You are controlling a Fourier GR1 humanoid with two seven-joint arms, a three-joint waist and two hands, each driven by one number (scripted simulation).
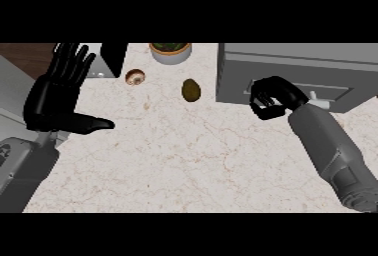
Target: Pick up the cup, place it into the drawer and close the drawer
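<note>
The left hand [59, 95] rests open at the left edge, fingers up. A small cup shows on the counter, left of centre near the top. The right hand [269, 97], fingers curled, sits against the drawer front; pushing off-centre could make it slip off.

One view only, from the robot's head, looking steeply down on the counter [184, 160]; both forearms enter from the lower edge, fairly close.

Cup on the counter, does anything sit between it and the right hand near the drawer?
Yes: a brown oval object lies on the counter, roughly between the cup and the right hand.
</note>
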